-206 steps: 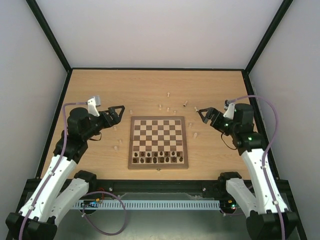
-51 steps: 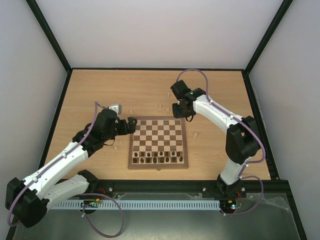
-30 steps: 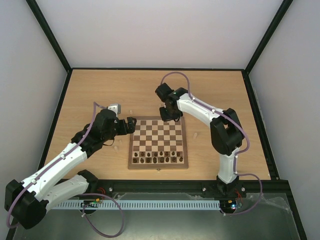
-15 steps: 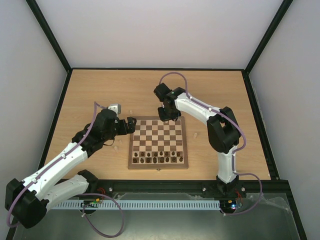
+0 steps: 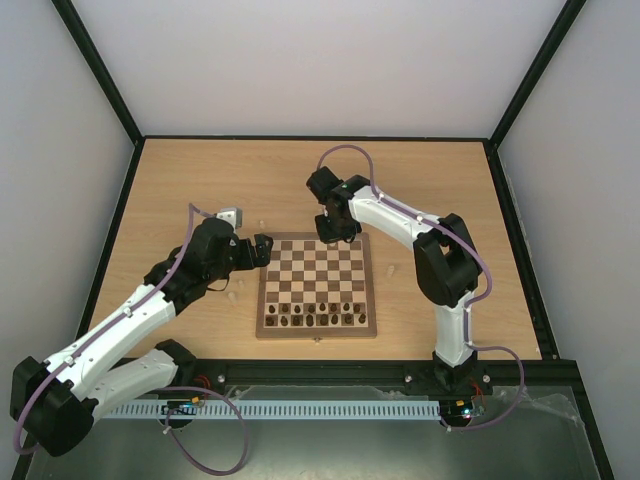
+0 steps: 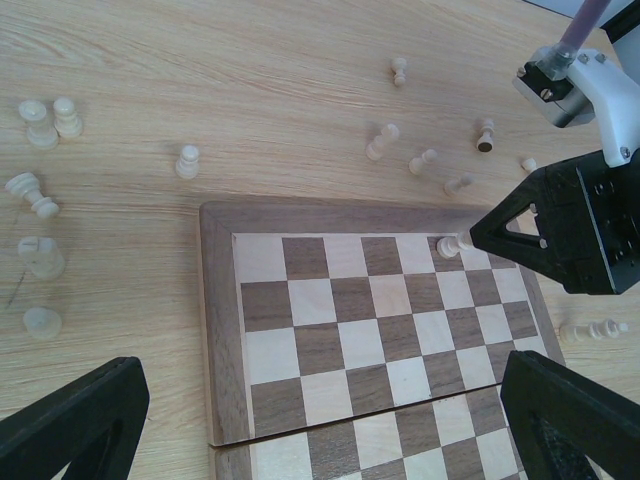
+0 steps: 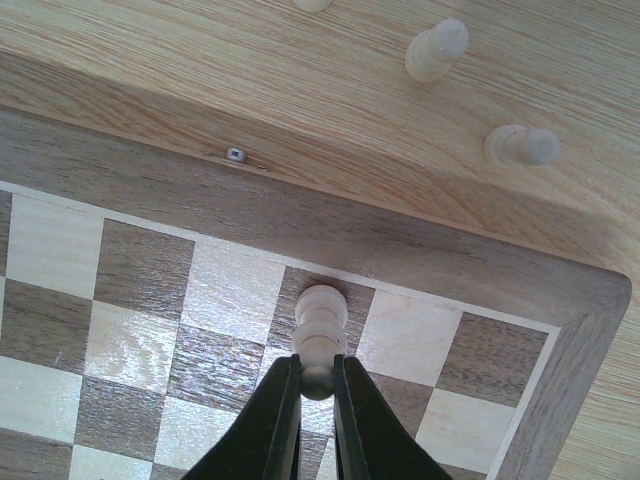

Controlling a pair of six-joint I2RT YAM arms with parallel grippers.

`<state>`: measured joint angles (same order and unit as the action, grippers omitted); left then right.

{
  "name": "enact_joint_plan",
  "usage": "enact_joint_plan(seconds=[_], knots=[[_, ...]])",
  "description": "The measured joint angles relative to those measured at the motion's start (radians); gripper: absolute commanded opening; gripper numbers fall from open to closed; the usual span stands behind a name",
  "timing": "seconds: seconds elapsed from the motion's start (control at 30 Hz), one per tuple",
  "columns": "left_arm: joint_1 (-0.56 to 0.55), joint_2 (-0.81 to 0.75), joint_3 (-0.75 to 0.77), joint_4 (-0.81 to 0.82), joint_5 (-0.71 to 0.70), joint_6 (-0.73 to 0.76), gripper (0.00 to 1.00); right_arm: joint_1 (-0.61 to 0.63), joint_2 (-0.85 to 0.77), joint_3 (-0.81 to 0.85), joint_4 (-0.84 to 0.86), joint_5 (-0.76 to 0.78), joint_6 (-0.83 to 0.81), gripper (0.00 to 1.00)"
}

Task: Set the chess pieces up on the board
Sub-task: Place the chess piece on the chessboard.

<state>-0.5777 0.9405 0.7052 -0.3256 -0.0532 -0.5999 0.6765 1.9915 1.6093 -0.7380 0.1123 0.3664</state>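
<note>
My right gripper (image 7: 316,375) is shut on the head of a cream pawn (image 7: 322,318). The pawn stands upright with its base at a dark square in the board's (image 5: 263,300) far row, third from the right corner. The left wrist view shows the same pawn (image 6: 450,245) at the right gripper's (image 6: 476,238) tip. Loose cream chess pieces lie off the board, some left of it (image 6: 38,124) and some beyond its far edge (image 6: 381,140). My left gripper (image 6: 320,440) hovers open over the board's left part, holding nothing.
Dark brown chessmen (image 5: 320,315) fill the board's two near rows. Two cream pieces (image 7: 435,50) lie on the table just past the far border by the right gripper. A single piece (image 5: 391,269) lies right of the board. Black frame posts edge the table.
Over the last second the right gripper shifted slightly left and came to rest over the far row with the pawn. The left arm has not moved.
</note>
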Motion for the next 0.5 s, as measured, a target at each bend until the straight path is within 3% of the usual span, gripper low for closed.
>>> enact_joint_plan(seconds=[0.5], knots=[[0.0, 0.0, 0.0, 0.0, 0.0, 0.003, 0.99, 0.0, 0.0, 0.015, -0.021, 0.006, -0.015, 0.38]])
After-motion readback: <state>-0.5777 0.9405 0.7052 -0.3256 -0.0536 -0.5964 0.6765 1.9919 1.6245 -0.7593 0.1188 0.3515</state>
